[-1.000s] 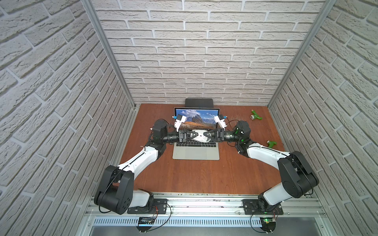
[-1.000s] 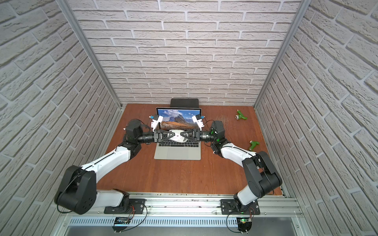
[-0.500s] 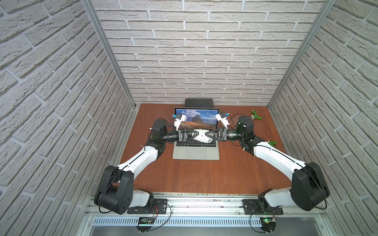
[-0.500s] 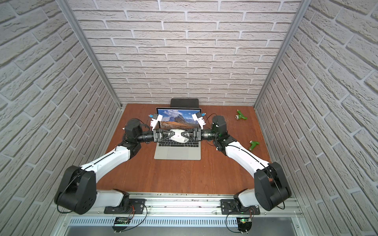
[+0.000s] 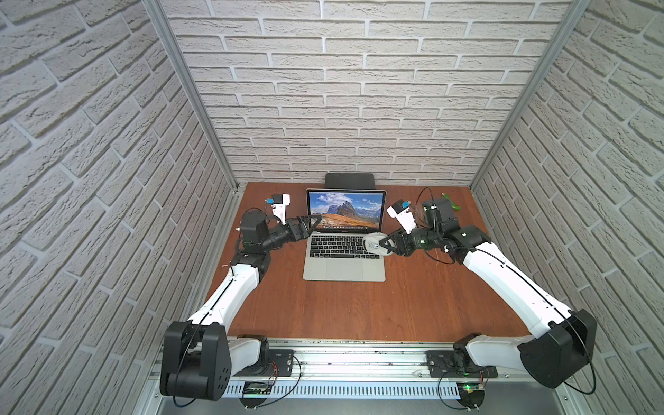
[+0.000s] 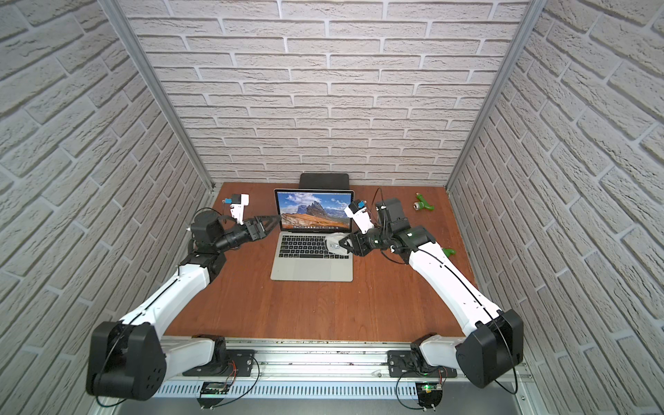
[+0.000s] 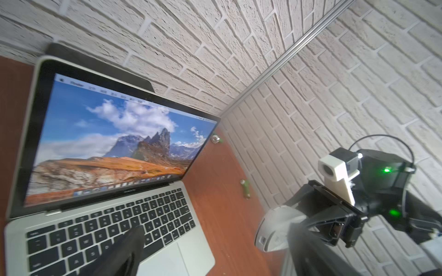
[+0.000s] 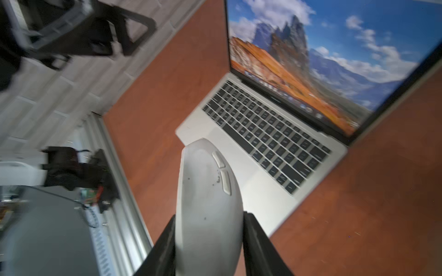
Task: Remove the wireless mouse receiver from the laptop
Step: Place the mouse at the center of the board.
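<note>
- left gripper point(image 5: 314, 223) spread wide, empty, by the left edge of laptop point(image 5: 343, 267) screen
- right gripper point(image 8: 209, 221) clamps grey mouse point(image 8: 205, 186) (over keyboard's right end)

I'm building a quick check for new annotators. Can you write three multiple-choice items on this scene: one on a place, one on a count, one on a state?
1. Where is the dark pad relative to the laptop? A in front of it; B behind it, by the back wall; C on its keyboard.
2. How many green pieces lie on the table? A two; B none; C five.
3. What state is the right tool in? A open, empty; B shut on the laptop's lid; C shut on the mouse.

1 B: its edge shows past the screen's top in both top views.
2 A: one near the back wall, another nearer the front.
3 C: both fingers press the mouse's sides in the right wrist view.
</note>
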Robot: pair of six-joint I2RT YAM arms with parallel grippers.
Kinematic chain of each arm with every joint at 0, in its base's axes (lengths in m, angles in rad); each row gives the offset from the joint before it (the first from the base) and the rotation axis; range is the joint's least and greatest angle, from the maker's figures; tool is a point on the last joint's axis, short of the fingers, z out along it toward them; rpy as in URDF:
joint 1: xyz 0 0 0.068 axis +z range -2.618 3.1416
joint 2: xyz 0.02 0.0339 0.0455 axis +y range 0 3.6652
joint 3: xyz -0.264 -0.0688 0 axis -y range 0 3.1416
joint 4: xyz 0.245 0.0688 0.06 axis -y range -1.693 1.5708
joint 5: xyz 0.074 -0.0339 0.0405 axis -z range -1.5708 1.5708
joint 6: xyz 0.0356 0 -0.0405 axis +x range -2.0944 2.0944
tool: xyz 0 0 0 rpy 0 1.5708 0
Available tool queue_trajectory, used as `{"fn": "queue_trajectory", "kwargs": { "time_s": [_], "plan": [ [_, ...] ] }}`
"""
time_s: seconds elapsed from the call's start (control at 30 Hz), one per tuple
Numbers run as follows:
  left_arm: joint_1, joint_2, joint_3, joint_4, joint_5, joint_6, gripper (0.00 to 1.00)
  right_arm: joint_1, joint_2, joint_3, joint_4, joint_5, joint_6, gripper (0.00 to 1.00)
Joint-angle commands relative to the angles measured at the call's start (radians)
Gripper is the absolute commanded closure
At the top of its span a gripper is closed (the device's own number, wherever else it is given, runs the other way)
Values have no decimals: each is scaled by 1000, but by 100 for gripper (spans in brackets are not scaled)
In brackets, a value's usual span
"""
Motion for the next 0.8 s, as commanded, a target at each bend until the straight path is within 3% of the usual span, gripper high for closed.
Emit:
{"fn": "queue_trajectory", "kwargs": {
  "time_s": [0.0,0.1,0.27,0.53,0.77],
  "plan": [
    [8,-44,-79,-23,-157,90,2,67,-38,-28,-49,489,-177,98],
    [7,-98,-150,-26,-298,127,2,179,-11,-102,45,872,-268,98],
    [2,-197,-261,4,-461,185,2,298,146,-174,282,1276,-415,98],
    [1,-348,-383,13,-625,241,2,306,421,-194,617,1443,-691,98],
    [0,-359,-418,26,-653,229,2,306,595,-160,599,1451,-643,98]
  ]
}}
